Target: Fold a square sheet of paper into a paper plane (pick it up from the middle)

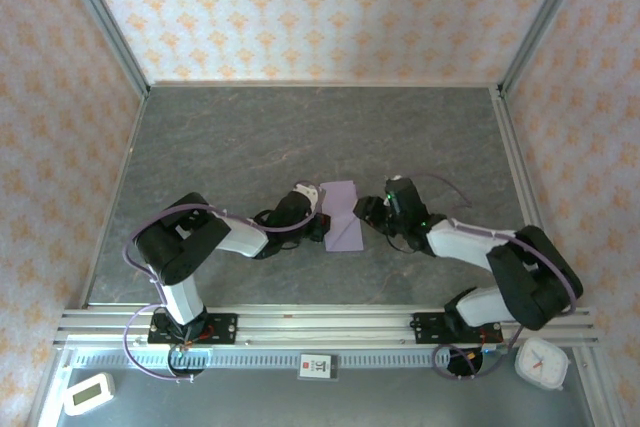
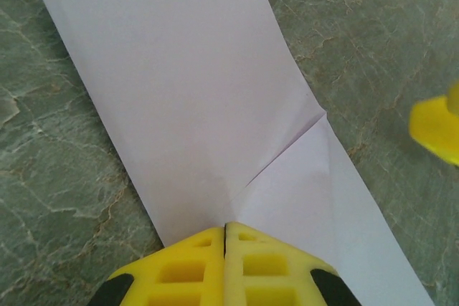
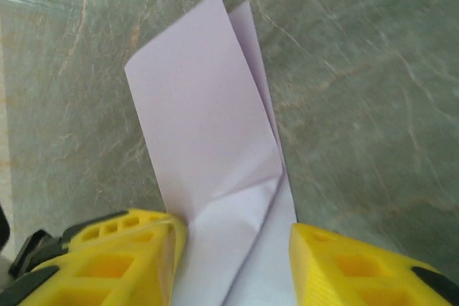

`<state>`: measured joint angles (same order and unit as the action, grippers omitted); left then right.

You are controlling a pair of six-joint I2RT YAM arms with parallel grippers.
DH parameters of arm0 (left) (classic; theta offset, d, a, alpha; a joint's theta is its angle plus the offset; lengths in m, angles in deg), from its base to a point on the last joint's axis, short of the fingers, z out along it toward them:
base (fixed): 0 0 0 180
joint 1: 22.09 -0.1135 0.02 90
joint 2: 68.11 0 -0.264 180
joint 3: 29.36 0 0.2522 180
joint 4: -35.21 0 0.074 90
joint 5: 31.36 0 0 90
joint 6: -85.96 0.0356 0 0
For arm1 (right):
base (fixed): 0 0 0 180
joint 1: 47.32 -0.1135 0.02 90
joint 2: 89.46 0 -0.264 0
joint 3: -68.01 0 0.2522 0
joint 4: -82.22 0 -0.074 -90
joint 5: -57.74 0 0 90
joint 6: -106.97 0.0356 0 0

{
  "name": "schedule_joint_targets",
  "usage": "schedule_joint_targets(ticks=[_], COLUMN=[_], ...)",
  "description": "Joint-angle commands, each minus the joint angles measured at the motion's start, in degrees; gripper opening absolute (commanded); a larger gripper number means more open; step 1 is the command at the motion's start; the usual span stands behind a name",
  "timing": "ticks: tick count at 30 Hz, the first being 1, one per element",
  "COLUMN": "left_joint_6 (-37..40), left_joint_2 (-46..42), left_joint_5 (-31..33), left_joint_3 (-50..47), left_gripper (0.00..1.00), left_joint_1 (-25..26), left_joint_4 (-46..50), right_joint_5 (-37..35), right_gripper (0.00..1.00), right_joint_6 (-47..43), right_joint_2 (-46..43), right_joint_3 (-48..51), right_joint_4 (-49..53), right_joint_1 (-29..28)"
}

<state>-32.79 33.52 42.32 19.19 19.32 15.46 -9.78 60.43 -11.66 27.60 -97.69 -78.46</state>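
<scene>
- Grey marbled counter [image 1: 240,147], patterned walls [image 1: 320,7] around
- Left fingers [image 2: 190,270] closed together, pinching edge of creased square sheet of paper [image 2: 186,105]
- Right fingers [image 3: 358,270] spread wide, sheet between them

1. You have bright, even, diffuse light; shadows under the arms on the table [image 1: 300,127] are soft and faint.
2. In your wrist views, the square sheet of paper [image 2: 186,105] looks evenly lit and sharp; the near left gripper [image 2: 225,231] is slightly soft.

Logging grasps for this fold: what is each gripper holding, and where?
Left gripper is shut on the folded lilac paper, pinching its left edge at a crease. Right gripper is open, straddling it.
</scene>
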Motion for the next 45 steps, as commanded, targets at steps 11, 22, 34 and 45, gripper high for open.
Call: schedule_joint_targets(ticks=[11,22,34,45], left_joint_6=[-2.1,-1.9,-1.5,-1.5], left_joint_2=[3.8,4.0,3.9,3.7], left_joint_5=[0.0,-0.5,-0.8,-0.8], left_joint_3=[-2.3,-3.1,-3.5,-3.9], left_gripper=[0.00,0.00,0.00,0.00], left_joint_1=[-1.9,-1.9,-1.9,-1.9], left_joint_4=[2.4,1.1,0.7,0.6], right_joint_5=[-2.1,-1.7,-5.1,-2.8], right_gripper=[0.48,0.46,0.48,0.44], right_joint_6=[6.6,5.7,0.9,-0.1], right_joint_2=[-0.5,6.2,9.4,8.0], right_joint_3=[4.3,-3.6,-7.6,-7.4], right_joint_4=[0.7,-0.3,-2.0,-5.0], right_joint_1=[-8.9,-10.9,-10.2,-8.0])
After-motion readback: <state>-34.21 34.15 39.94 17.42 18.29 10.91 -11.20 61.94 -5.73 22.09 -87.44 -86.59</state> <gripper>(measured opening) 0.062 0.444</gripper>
